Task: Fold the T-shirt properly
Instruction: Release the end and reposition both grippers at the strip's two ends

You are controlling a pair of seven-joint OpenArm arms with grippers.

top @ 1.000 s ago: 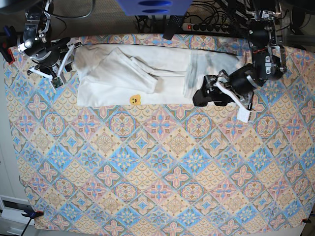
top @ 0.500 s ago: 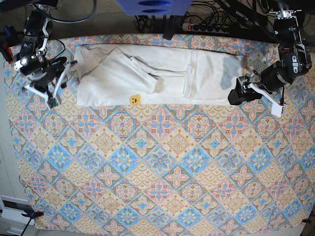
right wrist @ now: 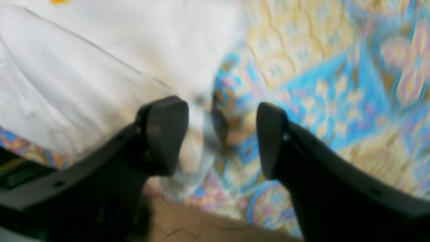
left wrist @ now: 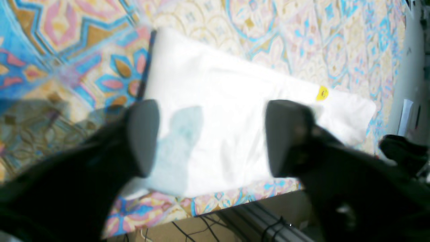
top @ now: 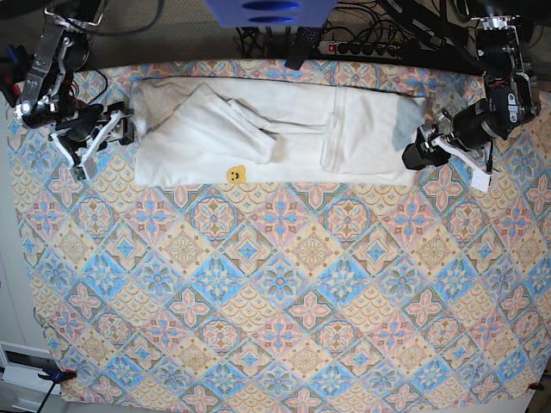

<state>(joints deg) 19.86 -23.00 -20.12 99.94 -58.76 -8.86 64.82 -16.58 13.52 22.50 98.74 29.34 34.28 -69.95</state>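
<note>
2 grippers flank the T-shirt [top: 275, 131], folded into a long band along the far edge of the patterned cloth [top: 275, 292]. Left gripper [left wrist: 208, 137] hovers spread wide at 1 end, holding nothing; right gripper [right wrist: 221, 137] parted at the other, empty. Near half lies bare.

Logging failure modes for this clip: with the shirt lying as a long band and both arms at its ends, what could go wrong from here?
1. The white cotton T-shirt has a loose sleeve flap bunched across its middle; another fold may trap that lump.
2. The right tool stands open straddling the shirt's edge, so a close could pinch the patterned tablecloth too.
3. The left tool hangs open above the other end; a shallow grasp may catch only the top layer.
</note>
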